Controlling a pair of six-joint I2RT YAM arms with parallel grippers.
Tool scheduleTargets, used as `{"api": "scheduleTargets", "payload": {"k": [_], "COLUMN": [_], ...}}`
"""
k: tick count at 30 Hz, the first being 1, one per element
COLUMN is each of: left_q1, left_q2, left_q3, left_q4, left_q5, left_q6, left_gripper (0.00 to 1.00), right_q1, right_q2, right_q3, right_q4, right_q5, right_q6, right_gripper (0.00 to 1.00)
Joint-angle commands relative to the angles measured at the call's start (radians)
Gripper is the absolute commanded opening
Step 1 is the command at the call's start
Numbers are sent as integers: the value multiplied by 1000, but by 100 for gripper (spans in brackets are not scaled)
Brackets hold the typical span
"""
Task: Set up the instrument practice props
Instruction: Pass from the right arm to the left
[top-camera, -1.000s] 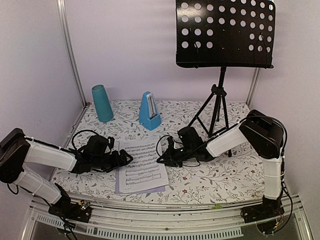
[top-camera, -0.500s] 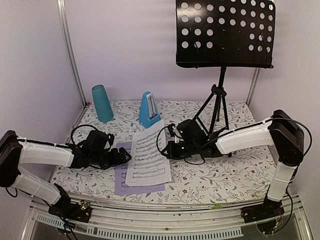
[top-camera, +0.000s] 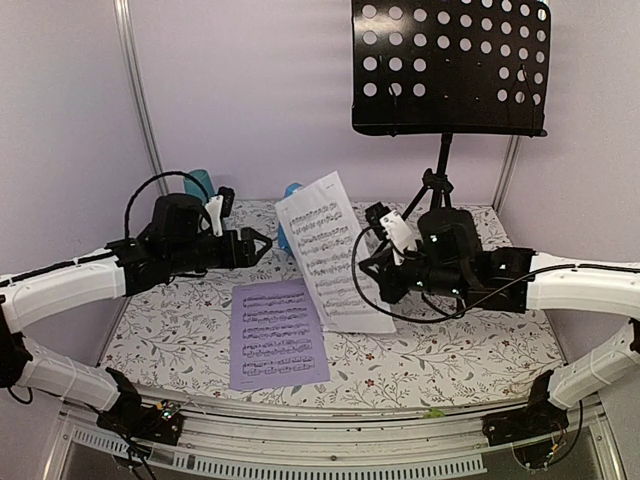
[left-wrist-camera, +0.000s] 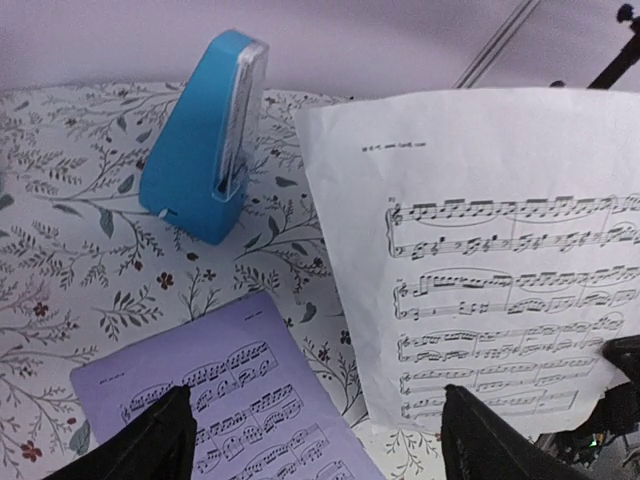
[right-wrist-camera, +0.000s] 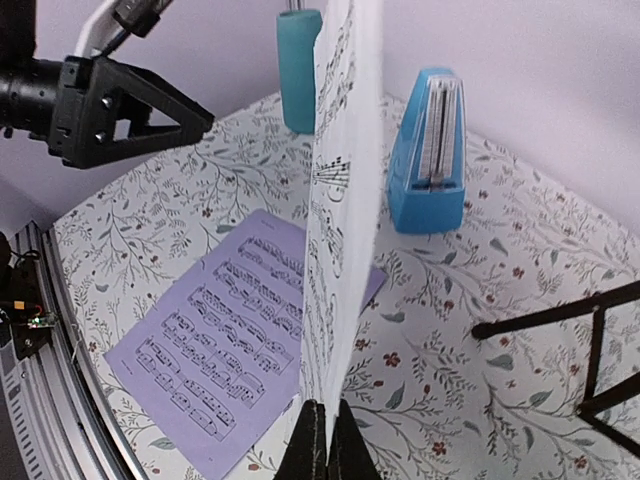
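The white sheet-music page (top-camera: 335, 250) stands nearly upright above the table, and my right gripper (top-camera: 368, 278) is shut on its edge; in the right wrist view the page (right-wrist-camera: 340, 200) rises edge-on from the pinching fingertips (right-wrist-camera: 325, 435). Flat on the floral tabletop lies the lavender page (top-camera: 275, 330) (left-wrist-camera: 230, 400) (right-wrist-camera: 220, 340). My left gripper (top-camera: 256, 246) (left-wrist-camera: 320, 440) hovers open above the table left of the white page, holding nothing. The blue metronome (left-wrist-camera: 205, 150) (right-wrist-camera: 430, 150) stands at the back. The black music stand's perforated tray (top-camera: 450, 65) is at the upper right on its tripod (top-camera: 435, 195).
A teal tapered cup (right-wrist-camera: 298, 70) stands at the back left, partly hidden behind my left arm in the top view. Tripod legs (right-wrist-camera: 560, 320) spread over the table's right side. Lavender walls and metal posts close in the table.
My right gripper has lifted the white page off the lavender one and tipped it upright. My left arm has risen and pulled back toward the rear left, still open.
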Motion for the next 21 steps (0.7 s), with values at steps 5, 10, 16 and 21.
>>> {"api": "scheduleTargets", "payload": {"k": [5, 10, 16, 21], "left_q1": [-3, -47, -141, -262], "left_q2": [-36, -36, 17, 117], "left_q3": [160, 216, 308, 446], "left_q4": [126, 207, 263, 272], "left_q5": [208, 266, 255, 168], "left_q6": [313, 357, 388, 457], "left_gripper": [82, 79, 74, 69], "right_q1": [1, -33, -152, -298], "right_q2": [-202, -292, -300, -244], "right_q3": [159, 267, 433, 580], "right_q4": [-110, -127, -121, -111], "right_q5": [28, -22, -116, -128], "right_q6": [-242, -298, -294, -241], "right_gripper": [0, 0, 0, 0]}}
